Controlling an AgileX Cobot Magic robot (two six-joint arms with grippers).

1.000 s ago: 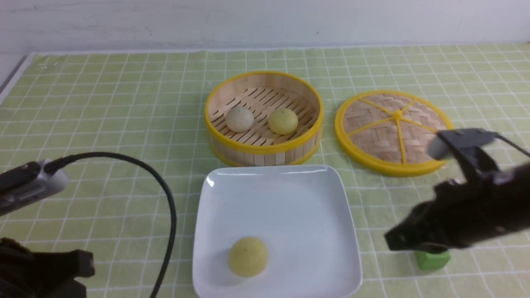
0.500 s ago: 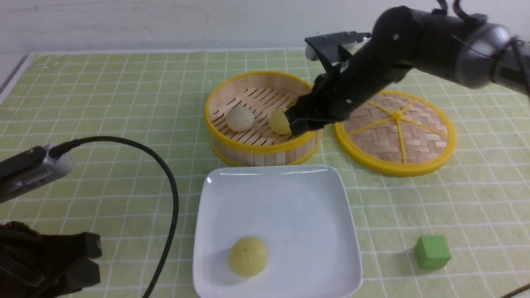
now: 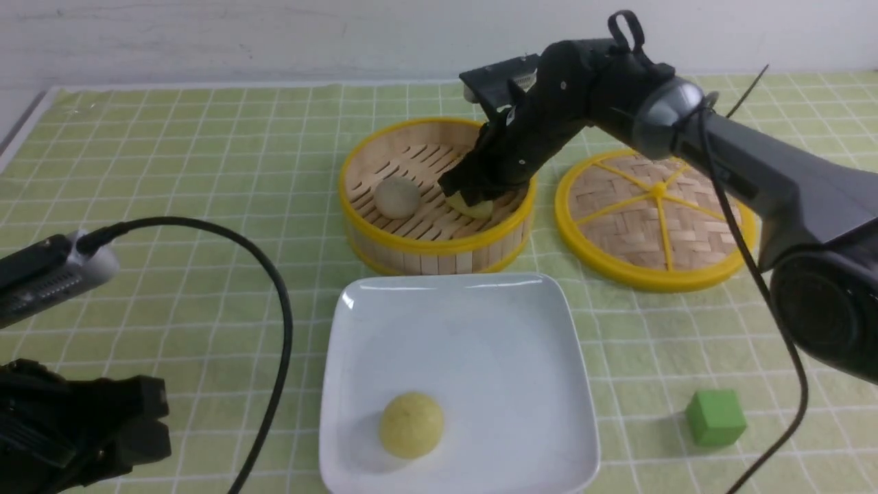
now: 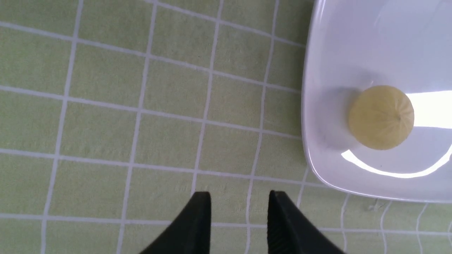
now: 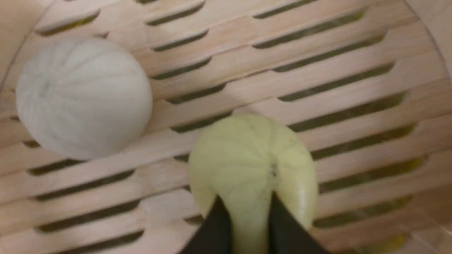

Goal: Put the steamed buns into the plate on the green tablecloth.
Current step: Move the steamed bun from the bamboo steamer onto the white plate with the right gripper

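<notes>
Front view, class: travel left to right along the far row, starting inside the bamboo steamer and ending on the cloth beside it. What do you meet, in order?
greyish-white bun → pale yellow bun → woven lid

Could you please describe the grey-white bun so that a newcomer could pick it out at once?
Look for the round bamboo steamer basket with a yellow rim, just behind the white square plate. Two buns sit on its slats. The grey-white bun is the left one, lying free; the yellow bun beside it is pinched in the right end effector.
</notes>
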